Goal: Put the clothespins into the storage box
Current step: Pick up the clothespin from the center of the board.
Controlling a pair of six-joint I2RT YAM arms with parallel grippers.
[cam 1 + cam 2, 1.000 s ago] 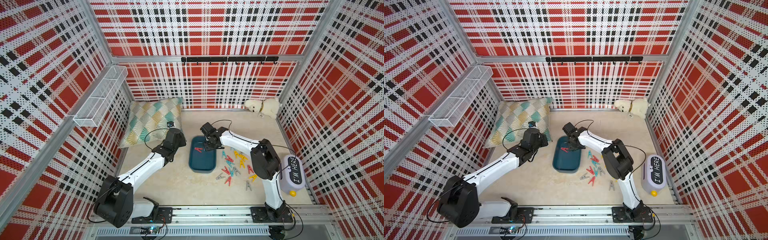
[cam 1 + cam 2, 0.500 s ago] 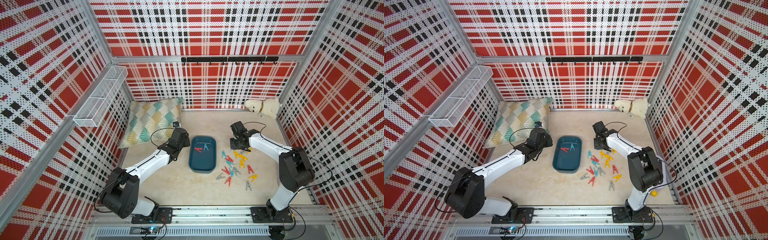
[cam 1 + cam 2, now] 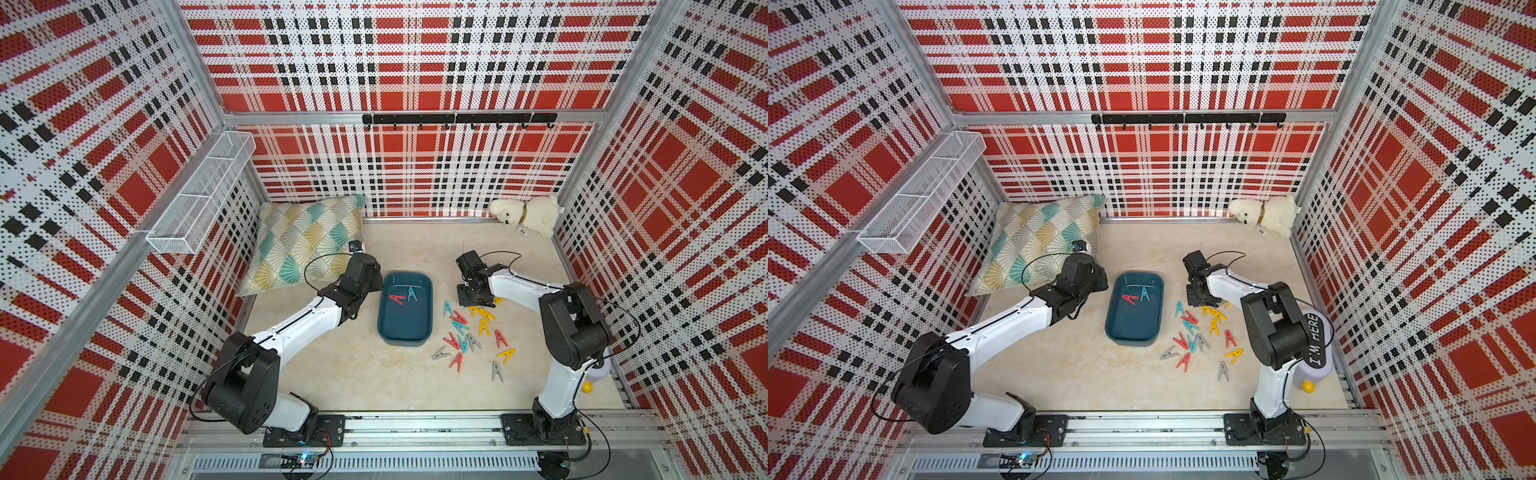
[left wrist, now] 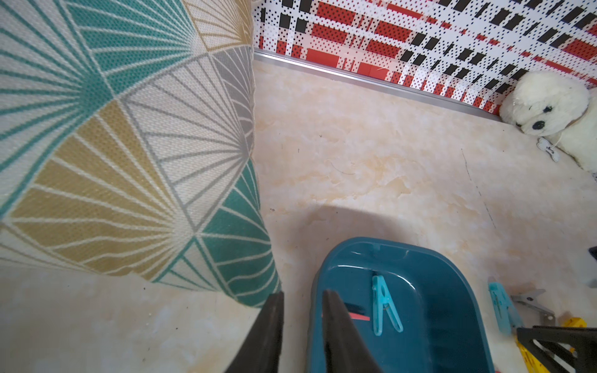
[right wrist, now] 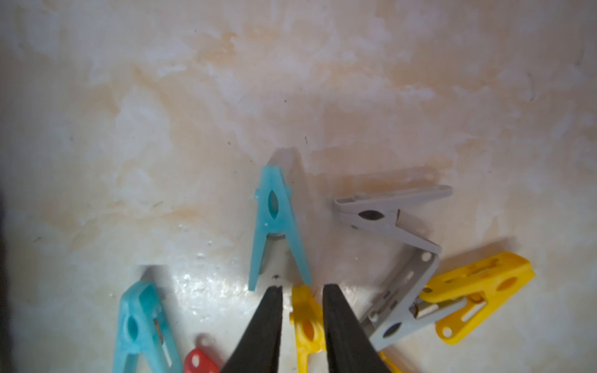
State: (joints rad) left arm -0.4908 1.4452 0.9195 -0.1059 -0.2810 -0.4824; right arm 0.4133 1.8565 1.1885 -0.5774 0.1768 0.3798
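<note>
The right gripper (image 5: 302,289) hangs low over the far end of the loose clothespins (image 3: 459,326), its two dark fingers only a narrow gap apart. A yellow clothespin (image 5: 305,319) shows in that gap, and I cannot tell whether the fingers bear on it or merely stand above it. Around it in the right wrist view lie a light blue clothespin (image 5: 277,226) flat on the table just past the fingertips, two grey clothespins (image 5: 387,210) touching at one end, a second yellow one (image 5: 478,284) against the grey, another light blue one (image 5: 139,326) and a bit of a red one (image 5: 198,360). The left gripper (image 4: 302,294) is likewise spread by a narrow gap with nothing between its fingers. It sits just beside the far left corner of the storage box (image 3: 405,326), between the box and the cushion (image 3: 303,241). The storage box lies near the middle of the table (image 3: 374,374), its long sides running from the far edge toward the near edge. In its far half it holds two clothespins, a red clothespin (image 3: 397,299) and a blue clothespin (image 3: 412,294) just beside each other. The rest of the clothespins, red, yellow, light blue and grey, are scattered on the table just right of the box. A white wire-mesh basket (image 3: 199,199) is fixed to the left wall above the cushion. A plush dog (image 3: 528,214) lies in the far right corner of the table.
</note>
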